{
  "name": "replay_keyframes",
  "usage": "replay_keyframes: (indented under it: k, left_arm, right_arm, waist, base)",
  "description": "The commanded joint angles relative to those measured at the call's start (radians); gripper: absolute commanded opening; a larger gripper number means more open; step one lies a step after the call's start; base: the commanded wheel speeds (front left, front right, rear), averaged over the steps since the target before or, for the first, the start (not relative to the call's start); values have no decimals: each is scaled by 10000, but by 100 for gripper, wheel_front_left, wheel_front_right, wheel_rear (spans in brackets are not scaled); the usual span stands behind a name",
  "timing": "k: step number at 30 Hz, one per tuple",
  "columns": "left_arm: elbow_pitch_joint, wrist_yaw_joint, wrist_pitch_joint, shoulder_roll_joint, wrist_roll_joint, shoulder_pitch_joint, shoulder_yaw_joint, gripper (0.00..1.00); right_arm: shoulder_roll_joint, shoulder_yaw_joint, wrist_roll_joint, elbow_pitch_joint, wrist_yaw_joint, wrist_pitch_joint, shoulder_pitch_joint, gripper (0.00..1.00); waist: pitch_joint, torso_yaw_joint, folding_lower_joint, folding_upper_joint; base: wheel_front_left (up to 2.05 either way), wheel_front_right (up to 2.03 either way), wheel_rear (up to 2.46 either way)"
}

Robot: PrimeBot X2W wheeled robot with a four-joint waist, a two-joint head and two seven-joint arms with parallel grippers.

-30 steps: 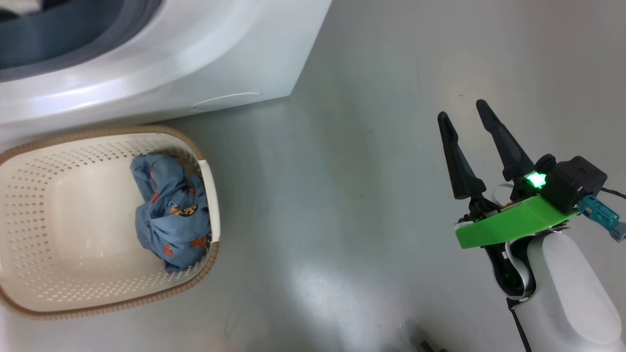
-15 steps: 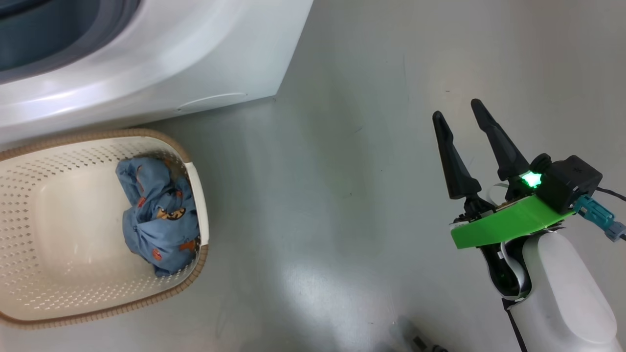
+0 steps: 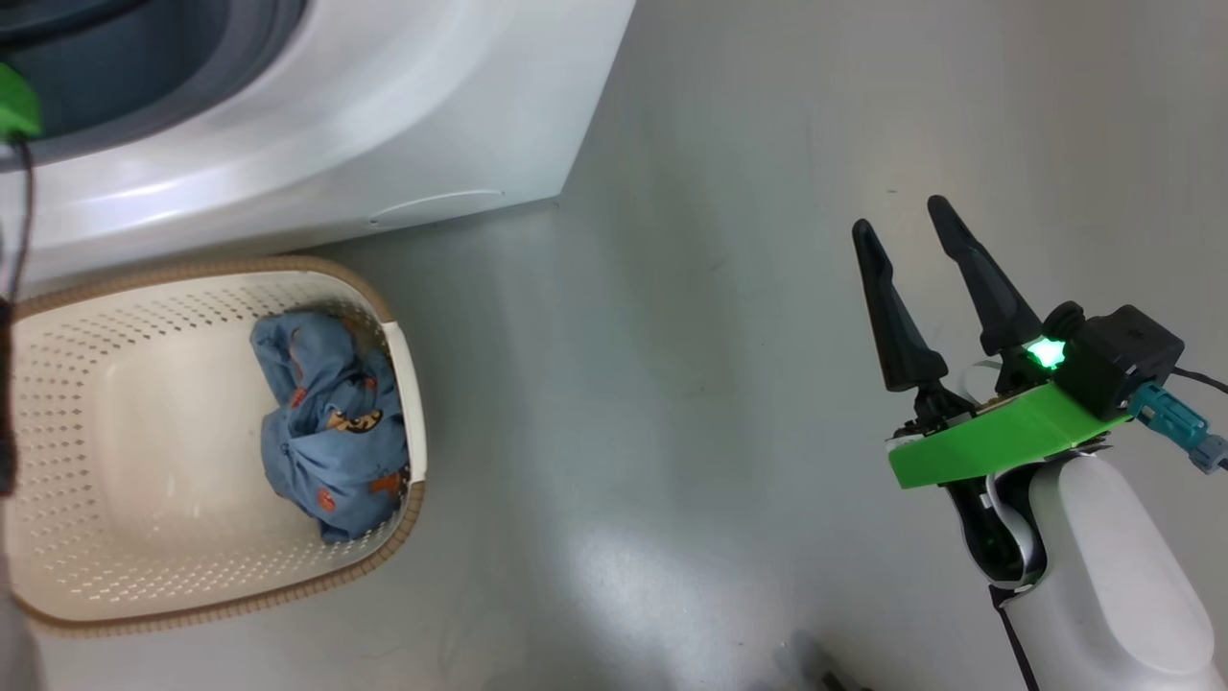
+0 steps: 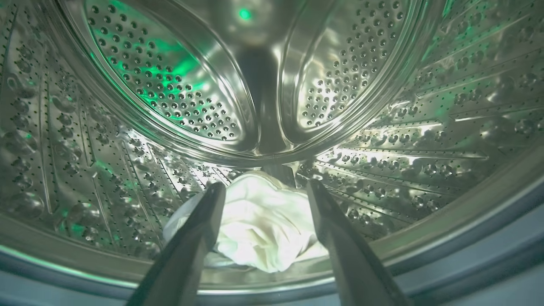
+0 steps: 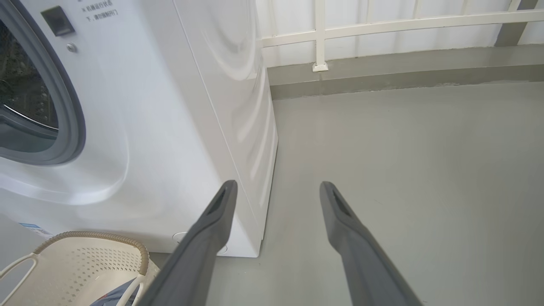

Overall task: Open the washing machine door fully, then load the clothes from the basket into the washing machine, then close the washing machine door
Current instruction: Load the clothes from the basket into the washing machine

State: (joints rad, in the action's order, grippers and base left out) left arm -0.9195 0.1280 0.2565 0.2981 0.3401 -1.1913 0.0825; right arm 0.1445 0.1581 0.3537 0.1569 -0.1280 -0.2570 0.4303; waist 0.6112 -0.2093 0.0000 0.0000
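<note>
Step in hand: loading, the 2nd part of the task. The L gripper [image 4: 265,185] is inside the drum [image 4: 161,85] of the washing machine [image 3: 384,125]. Its two fingers stand wide apart and clamp nothing. A white cloth [image 4: 259,229] lies on the drum bottom, just below and between the fingertips. It looks let go, but I cannot tell if a finger touches it. The R gripper [image 3: 902,216] hangs over the bare floor [image 3: 672,384], fingers also apart w/ nothing between them. The machine's corner is ahead-left of it, well apart.

One blue garment [image 3: 331,422] w/ orange figures is bunched in the basket [image 3: 58,403], far to the left of the R gripper, against the basket wall nearest to it. So loading is not finished; in my judgement approx. one item is left, and the door closing comes after.

Next move, probably: pull the L gripper straight back out of the opening w/o dragging the cloth along. Then go down to the basket w/ fingers open and pinch the garment at its high fold. Risk: soft fabric can slip, or catch on the rim.

Vs. the earlier head pics: a green part [image 3: 14,101] of the L arm w/ a dark cable now shows at the machine opening; before it was absent. The whole picture is shifted a bit, so the camera moved. Garment, basket and R gripper look unchanged.
</note>
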Motion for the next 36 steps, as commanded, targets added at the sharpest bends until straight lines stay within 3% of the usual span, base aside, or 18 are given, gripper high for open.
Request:
replay_keyframes:
  k: [1,13,27,36]
  left_arm:
    - [349,24,53,389,43,322,-197,100]
    - [1712,26,53,-127,-30,2494,-870,100]
    - [3229,26,53,-1128,-696,5604,-1368,100]
    - [4057,26,53,-1402,-911,7214,-1519,100]
  right_arm:
    - [74,151,23,-180,-27,-48,-152,100]
    - [374,-100,-12,-101,-27,-48,-331,100]
    - [827,-293,25,151,-27,-48,-1083,100]
    - [1045,-275,169,330,-27,-48,-1667,100]
  waist:
    - [-64,63,0,0]
    - [-598,562,0,0]
    - [-2012,1186,0,0]
    - [-2893,1376,0,0]
  base:
    - [0,0,0]
    - [0,0,0]
    - [0,0,0]
    - [0,0,0]
